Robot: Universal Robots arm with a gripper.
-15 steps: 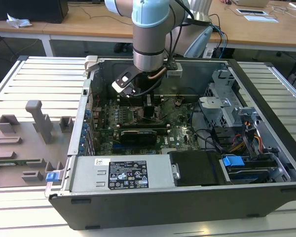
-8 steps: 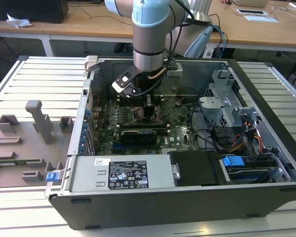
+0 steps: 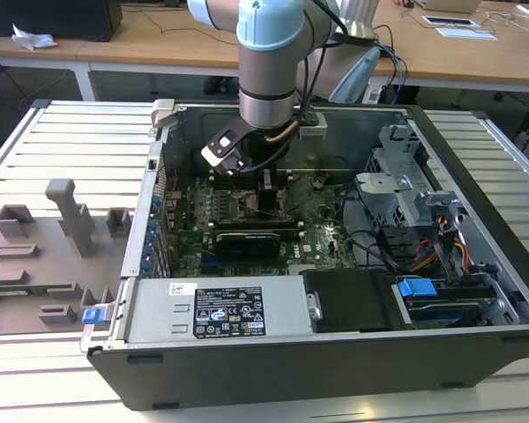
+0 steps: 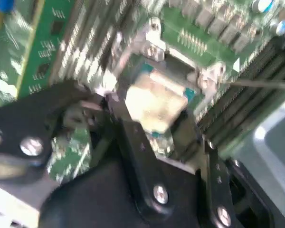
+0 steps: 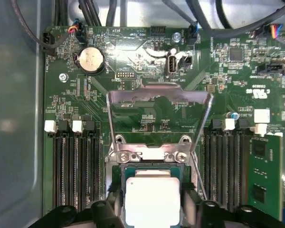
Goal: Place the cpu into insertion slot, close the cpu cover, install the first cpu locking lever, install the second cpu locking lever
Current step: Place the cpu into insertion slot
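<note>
The cpu [image 5: 152, 199], a small square chip with a pale silver top, sits between my black fingers [image 5: 107, 211] in both wrist views, and my gripper [image 5: 154, 211] is shut on its sides. It sits in the insertion slot [image 5: 152, 171], whose teal rim shows around the chip [image 4: 156, 102]. The cpu cover [image 5: 159, 97], a thin silver frame, stands open and tilted up from its hinge beyond the slot. A thin locking lever rod [image 4: 256, 84] lies beside the socket. In the exterior view my gripper [image 3: 269, 181] reaches down into the open computer case [image 3: 247, 370].
Black memory slots [image 5: 76, 175] flank the socket on both sides, with a green card [image 5: 263, 171] beyond one set. A coin battery [image 5: 91, 59] and cables lie past the cover. The power supply [image 3: 220, 313], drive cage [image 3: 406, 189] and grey fixtures [image 3: 70, 211] surround the work area.
</note>
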